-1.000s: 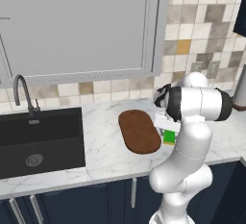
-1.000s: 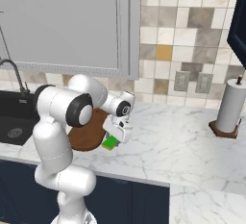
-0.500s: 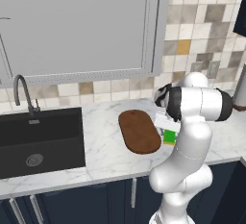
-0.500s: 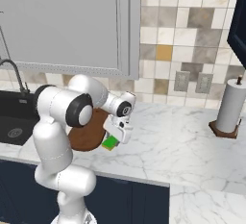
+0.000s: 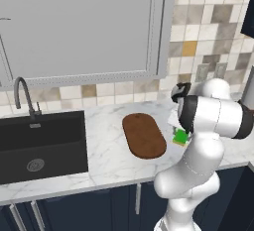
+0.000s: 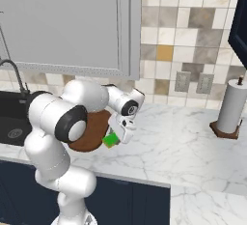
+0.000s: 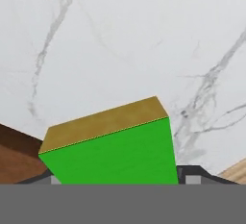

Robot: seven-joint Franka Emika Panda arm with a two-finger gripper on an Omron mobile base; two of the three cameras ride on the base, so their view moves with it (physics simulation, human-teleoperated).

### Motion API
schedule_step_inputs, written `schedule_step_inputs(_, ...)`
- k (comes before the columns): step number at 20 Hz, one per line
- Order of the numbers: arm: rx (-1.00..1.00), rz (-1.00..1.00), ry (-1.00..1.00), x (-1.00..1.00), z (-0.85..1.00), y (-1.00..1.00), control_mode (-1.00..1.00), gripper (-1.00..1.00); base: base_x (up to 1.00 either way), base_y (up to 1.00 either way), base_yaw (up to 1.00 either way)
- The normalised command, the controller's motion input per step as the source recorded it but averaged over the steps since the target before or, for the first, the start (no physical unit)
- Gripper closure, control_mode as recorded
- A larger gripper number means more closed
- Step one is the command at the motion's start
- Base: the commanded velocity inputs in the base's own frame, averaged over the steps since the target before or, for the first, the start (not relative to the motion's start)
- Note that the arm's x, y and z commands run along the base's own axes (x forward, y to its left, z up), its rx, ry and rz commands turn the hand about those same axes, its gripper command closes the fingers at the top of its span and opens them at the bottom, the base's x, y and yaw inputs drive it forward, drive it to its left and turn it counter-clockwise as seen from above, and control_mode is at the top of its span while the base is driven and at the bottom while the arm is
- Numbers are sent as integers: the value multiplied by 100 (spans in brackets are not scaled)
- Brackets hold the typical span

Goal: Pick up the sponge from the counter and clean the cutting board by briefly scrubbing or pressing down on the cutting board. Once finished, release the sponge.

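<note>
The arm and the sponge have moved in the last second. The gripper (image 6: 117, 138) has closed in a touch, its wide-set jaws bracketing the sponge (image 7: 111, 147), apparently gripping it over the counter (image 7: 144, 35). The cutting board (image 5: 144, 136) sits just beside the hand, not yet scrubbed.

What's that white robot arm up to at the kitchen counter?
It is holding a small green sponge just above the white marble counter, just beside a dark wooden cutting board. The gripper is down at the sponge with a finger on either side of it, and the jaws look wide. The board has not been scrubbed yet, judging by the sponge being off to its side.
</note>
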Motion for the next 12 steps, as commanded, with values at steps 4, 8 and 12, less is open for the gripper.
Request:
schedule_step_inputs(4,0,-31,2,-8,45,14,-100,100,0,0,0)
schedule_step_inputs(8,0,-37,4,-14,15,37,-100,100,0,0,0)
schedule_step_inputs(12,-3,-37,13,-7,0,49,-100,100,0,0,0)
